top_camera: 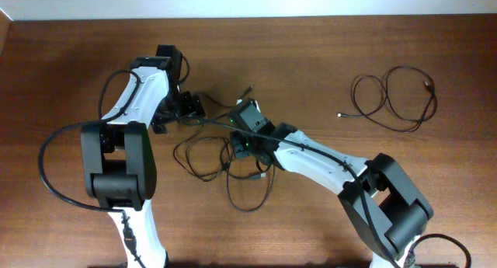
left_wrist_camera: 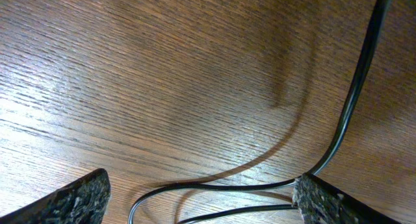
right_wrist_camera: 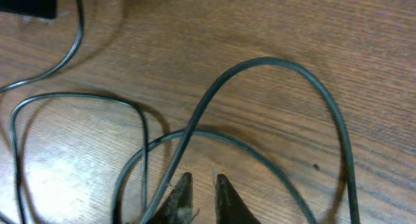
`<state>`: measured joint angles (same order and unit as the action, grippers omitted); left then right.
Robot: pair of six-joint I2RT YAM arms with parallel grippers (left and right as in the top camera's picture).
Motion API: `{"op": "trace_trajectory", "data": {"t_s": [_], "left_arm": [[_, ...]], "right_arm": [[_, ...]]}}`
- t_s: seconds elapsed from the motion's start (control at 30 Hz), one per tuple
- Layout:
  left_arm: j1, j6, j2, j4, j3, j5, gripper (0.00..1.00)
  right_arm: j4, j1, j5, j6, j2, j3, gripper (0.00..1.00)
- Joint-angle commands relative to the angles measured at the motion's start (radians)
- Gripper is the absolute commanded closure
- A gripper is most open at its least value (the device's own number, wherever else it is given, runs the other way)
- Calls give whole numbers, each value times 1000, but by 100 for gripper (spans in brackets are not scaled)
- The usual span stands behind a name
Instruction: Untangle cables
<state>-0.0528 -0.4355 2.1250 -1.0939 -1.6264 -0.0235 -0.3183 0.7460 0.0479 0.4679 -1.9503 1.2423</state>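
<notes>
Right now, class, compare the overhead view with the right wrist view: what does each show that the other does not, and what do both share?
Only the overhead view shows both arms whole, the left arm and the right arm. It also shows a separate cable lying off to the right, away from the tangle.
Only the right wrist view shows the right fingers close up, with a narrow gap between them. An arching cable loop rises just beyond their tips.
Both views show the tangled cables on the wooden table.
</notes>
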Motion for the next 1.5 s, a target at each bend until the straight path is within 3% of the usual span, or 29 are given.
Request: {"op": "trace_trajectory", "data": {"t_s": [0.0,0.07,0.23,0.3,0.43,0.53,0.63,0.77,0.93,1.0,1.07,1.1,1.23,1.47], "left_arm": [[-2,-9,1,2,7,-7,7],[-2,-9,1,2,7,-7,7],[-2,-9,1,2,7,-8,7],[-2,-9,1,2,7,-7,7],[-2,-9,1,2,7,-7,7],[-2,-9,1,5,7,-8,7],[-2,-9,1,5,7,-8,7],[-2,-9,1,5,7,-7,7],[-2,-9,1,5,7,-8,7],[-2,-9,1,5,7,-7,7],[-2,-9,1,5,7,-8,7],[-2,-9,1,5,7,-8,7],[-2,-9,1,5,7,-8,7],[-5,-9,1,5,7,-8,5]], "right_arm": [[11,-1,100,-3,-5,-16,78],[11,-2,104,-3,-5,-16,69],[80,-39,144,-3,-5,-15,67],[78,-86,144,-3,-5,-16,61],[-36,-185,52,-3,-5,-16,60],[-139,-197,-68,-3,-5,-16,48],[-222,-189,-105,-3,-5,-16,43],[-254,-189,-146,-3,-5,-16,43],[-254,-187,-145,-3,-5,-29,54],[-254,-187,-144,-3,-5,-43,65],[-255,-188,-142,-3,-5,-47,89],[-255,-190,-142,-3,-3,-46,96],[-300,-191,-151,-3,39,2,96],[-601,-190,-243,-3,118,125,96]]}}
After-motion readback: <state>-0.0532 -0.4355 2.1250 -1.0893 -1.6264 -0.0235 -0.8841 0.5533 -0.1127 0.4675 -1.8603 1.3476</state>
